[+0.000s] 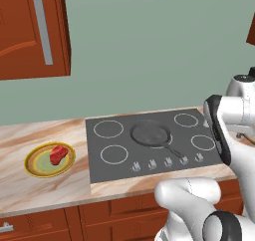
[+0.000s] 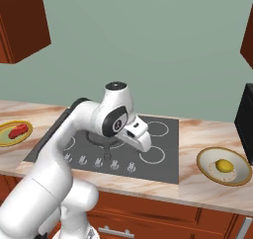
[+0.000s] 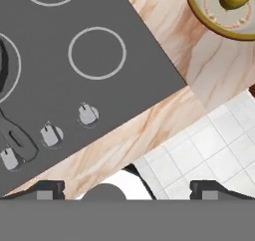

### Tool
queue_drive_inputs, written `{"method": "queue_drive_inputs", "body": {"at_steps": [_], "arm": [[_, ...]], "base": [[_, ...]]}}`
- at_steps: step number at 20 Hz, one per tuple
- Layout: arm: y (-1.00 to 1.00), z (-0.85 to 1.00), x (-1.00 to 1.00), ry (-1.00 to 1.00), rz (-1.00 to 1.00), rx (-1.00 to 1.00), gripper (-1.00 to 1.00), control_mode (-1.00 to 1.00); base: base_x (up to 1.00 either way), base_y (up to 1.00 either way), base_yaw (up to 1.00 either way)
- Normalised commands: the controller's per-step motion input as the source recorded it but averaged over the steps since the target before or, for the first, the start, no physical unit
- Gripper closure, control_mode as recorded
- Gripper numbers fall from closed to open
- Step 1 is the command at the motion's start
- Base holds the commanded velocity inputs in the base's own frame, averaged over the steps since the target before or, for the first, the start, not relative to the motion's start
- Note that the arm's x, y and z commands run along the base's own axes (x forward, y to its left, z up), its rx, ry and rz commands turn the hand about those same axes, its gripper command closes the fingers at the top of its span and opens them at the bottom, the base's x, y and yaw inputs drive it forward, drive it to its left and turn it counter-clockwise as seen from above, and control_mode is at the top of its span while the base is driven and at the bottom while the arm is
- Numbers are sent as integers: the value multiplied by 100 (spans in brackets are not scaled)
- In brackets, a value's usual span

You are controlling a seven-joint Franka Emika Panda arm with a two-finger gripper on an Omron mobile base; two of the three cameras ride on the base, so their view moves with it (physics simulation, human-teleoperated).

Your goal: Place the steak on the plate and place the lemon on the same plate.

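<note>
Two dishes on the counter, one either side of the cooktop (image 1: 149,145). I see the plate (image 1: 50,160), yellow-orange rim and pale green centre, to the left of the cooktop, with the steak (image 1: 58,154) lying on it, slightly off centre. The lemon (image 2: 224,165) sits in the middle of a pale tan dish (image 2: 224,166) on the counter (image 2: 197,183) right of the cooktop, well apart from the plate. A dark pan (image 1: 150,134) rests on the cooktop between the burner rings, handle pointing toward the knobs.

In my right base view the arm bends over the front of the cooktop, and the gripper (image 2: 145,145) hangs above the right front burner, apart from the lemon's dish. In the hand view its two finger tips (image 3: 47,189) stand far apart at the bottom corners, jaws wide and nothing between them. That view looks down on the cooktop's front right corner, three knobs (image 3: 87,114), marbled counter edge and white floor tiles (image 3: 214,150), with the lemon in its dish at the top right.
</note>
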Motion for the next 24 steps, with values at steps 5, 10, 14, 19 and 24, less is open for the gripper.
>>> {"method": "queue_drive_inputs", "body": {"at_steps": [5,10,14,19,24], "arm": [[-83,4,-1,0,-13,0,-100,-100],[-82,3,-6,1,-19,0,-100,-100],[-79,2,-2,0,-21,0,-100,-100],[-77,8,-1,0,-16,3,-100,-100],[-66,0,7,0,-11,7,-100,-100]], "base": [[0,0,0],[0,0,0],[0,0,0],[0,0,0],[0,0,0]]}}
